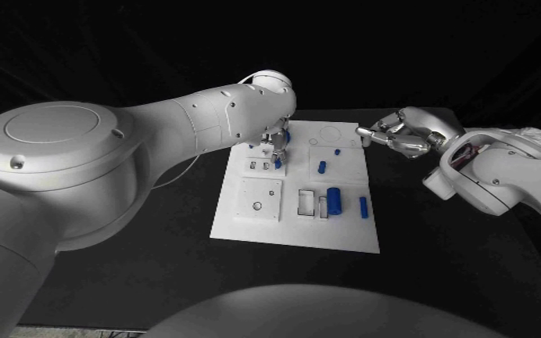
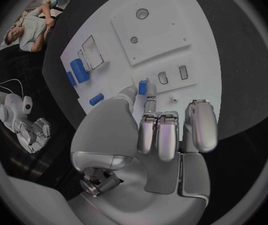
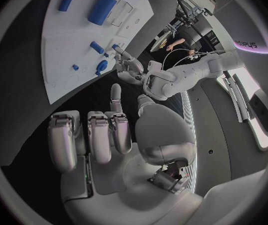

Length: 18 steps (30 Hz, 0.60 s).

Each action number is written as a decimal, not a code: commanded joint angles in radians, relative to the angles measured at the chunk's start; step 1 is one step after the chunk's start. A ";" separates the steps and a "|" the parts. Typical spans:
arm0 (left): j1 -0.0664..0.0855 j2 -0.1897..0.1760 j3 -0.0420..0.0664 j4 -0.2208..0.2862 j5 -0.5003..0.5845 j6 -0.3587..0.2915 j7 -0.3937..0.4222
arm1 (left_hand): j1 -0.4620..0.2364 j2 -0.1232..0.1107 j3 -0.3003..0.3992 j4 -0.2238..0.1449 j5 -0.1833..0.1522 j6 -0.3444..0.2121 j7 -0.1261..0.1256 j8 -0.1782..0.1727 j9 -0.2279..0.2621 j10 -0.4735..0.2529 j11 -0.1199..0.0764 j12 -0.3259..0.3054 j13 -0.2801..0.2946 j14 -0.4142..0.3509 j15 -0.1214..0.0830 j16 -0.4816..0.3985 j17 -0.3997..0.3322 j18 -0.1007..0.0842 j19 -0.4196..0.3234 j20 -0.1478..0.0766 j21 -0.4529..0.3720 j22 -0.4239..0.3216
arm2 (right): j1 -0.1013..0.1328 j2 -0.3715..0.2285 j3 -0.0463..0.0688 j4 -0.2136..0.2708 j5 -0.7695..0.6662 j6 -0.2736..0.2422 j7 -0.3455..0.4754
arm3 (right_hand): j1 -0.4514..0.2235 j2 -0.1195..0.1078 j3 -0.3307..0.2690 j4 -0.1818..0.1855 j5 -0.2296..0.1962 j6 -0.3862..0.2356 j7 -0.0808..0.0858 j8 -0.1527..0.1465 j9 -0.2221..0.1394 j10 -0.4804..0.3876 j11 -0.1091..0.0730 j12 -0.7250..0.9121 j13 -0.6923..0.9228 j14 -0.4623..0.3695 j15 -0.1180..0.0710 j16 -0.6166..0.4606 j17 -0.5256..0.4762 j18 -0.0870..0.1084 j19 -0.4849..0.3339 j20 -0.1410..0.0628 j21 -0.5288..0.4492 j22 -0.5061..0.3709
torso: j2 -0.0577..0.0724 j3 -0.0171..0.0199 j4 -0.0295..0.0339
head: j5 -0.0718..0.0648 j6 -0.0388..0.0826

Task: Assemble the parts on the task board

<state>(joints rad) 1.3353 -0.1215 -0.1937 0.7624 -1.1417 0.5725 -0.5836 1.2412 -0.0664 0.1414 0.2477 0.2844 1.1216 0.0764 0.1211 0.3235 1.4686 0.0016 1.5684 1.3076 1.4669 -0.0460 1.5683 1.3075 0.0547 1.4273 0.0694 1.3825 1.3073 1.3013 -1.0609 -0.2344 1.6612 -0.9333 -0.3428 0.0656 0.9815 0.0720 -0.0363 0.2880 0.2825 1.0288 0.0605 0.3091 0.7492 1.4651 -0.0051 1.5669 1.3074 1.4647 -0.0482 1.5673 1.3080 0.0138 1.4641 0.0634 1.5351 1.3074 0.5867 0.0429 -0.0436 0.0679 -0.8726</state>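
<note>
Blue part [image 2: 142, 87] seemingly pinched by left hand [image 2: 161, 130] above task board [image 2: 199, 60].

Left hand pinching, right hand hovering idle

The left arm reaches in across the middle, its left hand [image 1: 274, 149] lowered, thumb and a finger pinched on a small blue part [image 2: 143, 88]. The right hand [image 1: 401, 134] hangs apart at the far right, fingers curled inward, holding nothing.

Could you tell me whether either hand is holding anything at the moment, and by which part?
The left hand pinches a small blue part by its upper end, over the task board. The right hand holds nothing.
</note>
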 commanded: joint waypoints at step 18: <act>-0.007 0.002 0.000 -0.003 -0.006 -0.013 0.027 | 0.079 0.013 0.061 -0.051 0.051 0.018 -0.011 -0.006 0.019 0.102 -0.003 0.002 0.263 0.104 0.001 0.003 0.263 0.000 -0.006 -0.001 -0.014 0.185 | -0.001 -0.001 0.000 0.001 -0.004 0.041 -0.018 | 0.074 0.008 -0.021 -0.002 0.037 0.001 0.001 -0.018 0.013 0.106 0.008 0.004 0.263 0.106 0.006 0.003 0.263 0.004 0.055 0.008 -0.017 0.240 | 0.000 0.0004 -0.0001 | 0.000 0.000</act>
<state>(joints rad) 1.3303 -0.1216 -0.1938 0.7593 -1.1440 0.5631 -0.5729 1.3114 -0.0531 0.1997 0.1950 0.3348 1.1344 0.0639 0.1211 0.3423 1.4686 0.0016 1.5684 1.3076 1.4669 -0.0461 1.5683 1.3074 0.0547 1.4273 0.0693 1.3732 1.3073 1.3011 -1.0627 -0.2344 1.6616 -0.9333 -0.3239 0.0528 1.0467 0.0824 -0.0497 0.2859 0.3158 1.0288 0.0605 0.2953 0.7613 1.4650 -0.0051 1.5669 1.3074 1.4647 -0.0482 1.5674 1.3078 0.0138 1.4666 0.0682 1.5237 1.3072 0.5866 0.0430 -0.0436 0.0681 -0.8726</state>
